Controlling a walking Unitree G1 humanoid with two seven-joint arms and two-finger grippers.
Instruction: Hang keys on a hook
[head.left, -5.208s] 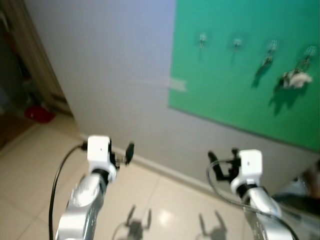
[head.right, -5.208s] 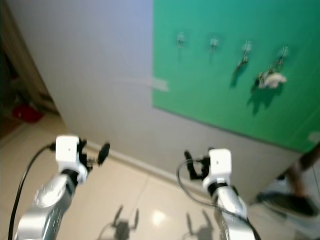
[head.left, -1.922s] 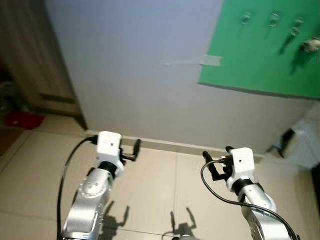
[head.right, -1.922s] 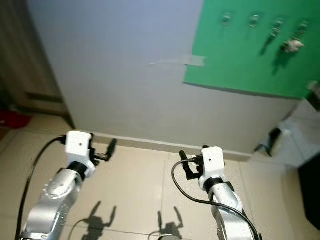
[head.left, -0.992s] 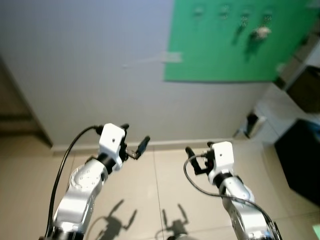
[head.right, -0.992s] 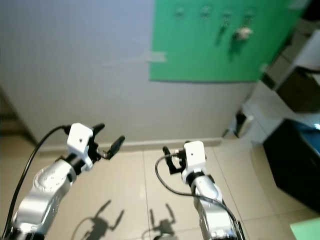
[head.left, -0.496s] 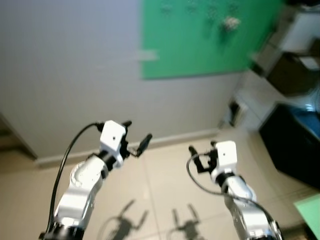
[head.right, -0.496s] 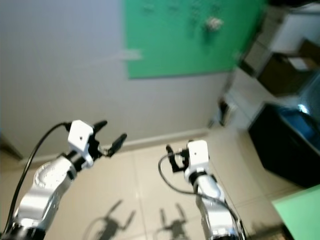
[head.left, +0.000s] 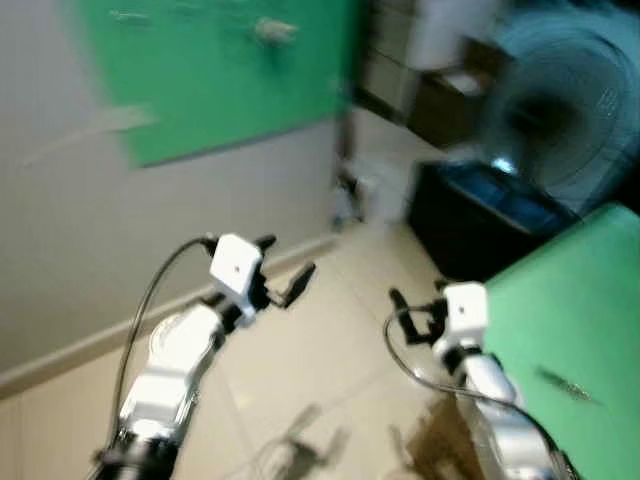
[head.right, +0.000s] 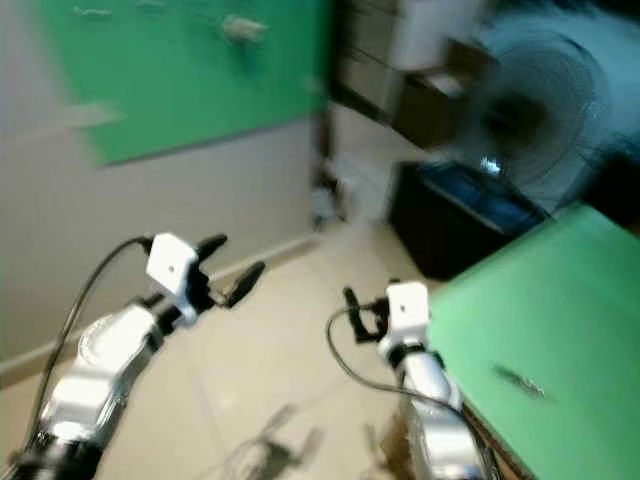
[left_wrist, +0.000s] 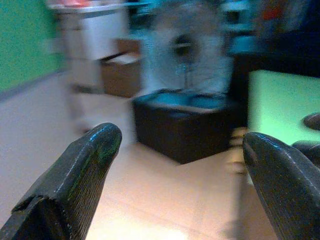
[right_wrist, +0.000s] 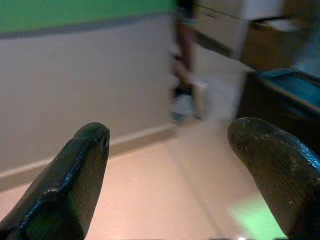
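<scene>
Both silver arms are held up over the beige tiled floor (head.left: 330, 330). The left claw (head.left: 283, 268) is spread open and holds nothing; in the left wrist view its two black fingers (left_wrist: 75, 185) stand far apart. The right claw (head.left: 398, 312) is also open and empty, with a wide gap between its fingers (right_wrist: 70, 185) in the right wrist view.

Just to the right of the right arm is a bench with a flat bright green top (head.left: 570, 330). On it lies a small dark thin object (head.left: 566, 384), which is too blurred to identify.

Farther away, a low black box with a blue top (head.left: 480, 215) stands on the floor, and behind it a large round fan (head.left: 560, 110). On the pale wall to the left hangs a green rectangular board (head.left: 220, 80). A small whitish bunch, probably keys (head.left: 273, 31), hangs near its top; the hooks are too blurred to make out.
</scene>
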